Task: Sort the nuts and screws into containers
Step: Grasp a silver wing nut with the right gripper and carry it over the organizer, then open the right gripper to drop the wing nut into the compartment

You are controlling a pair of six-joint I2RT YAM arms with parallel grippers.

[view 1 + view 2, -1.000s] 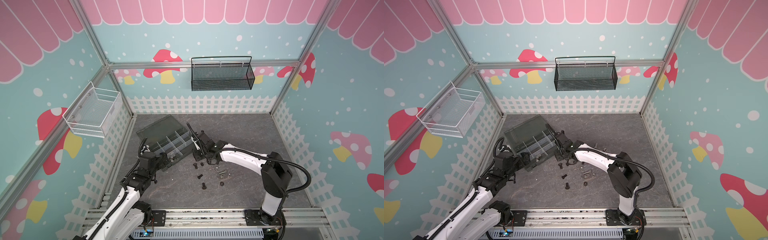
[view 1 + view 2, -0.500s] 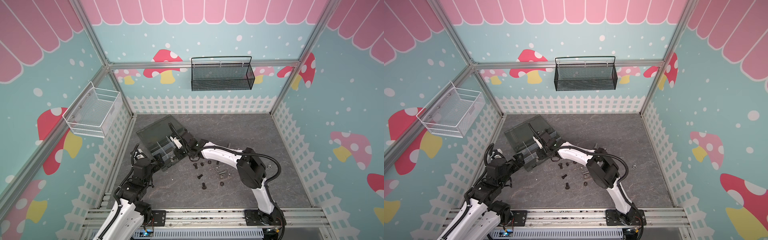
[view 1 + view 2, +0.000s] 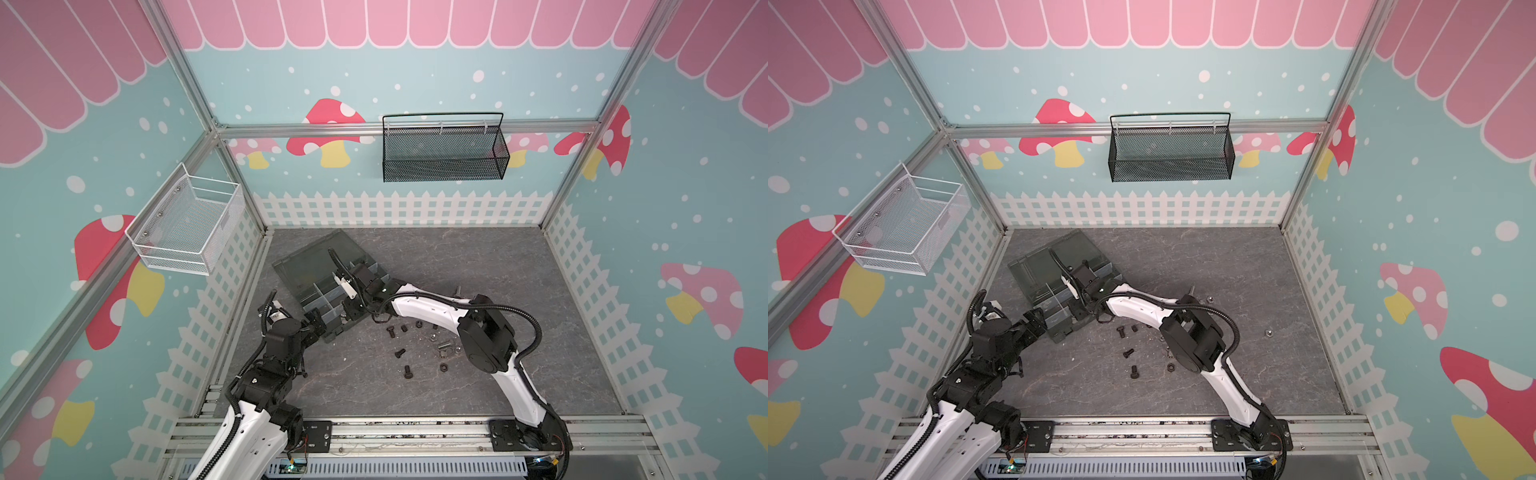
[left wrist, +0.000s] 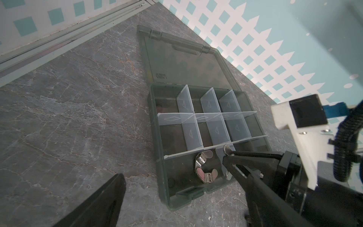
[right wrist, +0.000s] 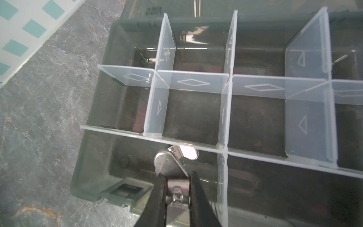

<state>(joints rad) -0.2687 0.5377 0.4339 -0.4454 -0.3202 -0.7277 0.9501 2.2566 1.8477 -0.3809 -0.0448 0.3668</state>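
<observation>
Right claw (image 5: 176,175) pinches a wing nut (image 5: 177,187), one wing jutting past its tips.

The organizer box (image 4: 164,182) is dark grey translucent plastic, smooth, with a slight gloss. Its dividers (image 5: 191,81) are clear to frosted plastic, smooth, with moulded triangle and diamond marks. The wing nut (image 5: 172,163) in the right gripper (image 5: 176,175) is bright polished metal with mirror glare. The 2 wing nuts (image 4: 201,162) lying in a box compartment have the same finish. The fingers (image 5: 157,196) are matt black; their material is unclear. The tabletop (image 3: 457,266) is a matt grey stone-look surface with pale veins, a few rust-coloured. The loose screws (image 3: 400,353) near the tabletop centre are dull black. The black basket (image 3: 442,158) is fine matt mesh. The white basket (image 3: 183,224) is white-coated wire and mesh.
</observation>
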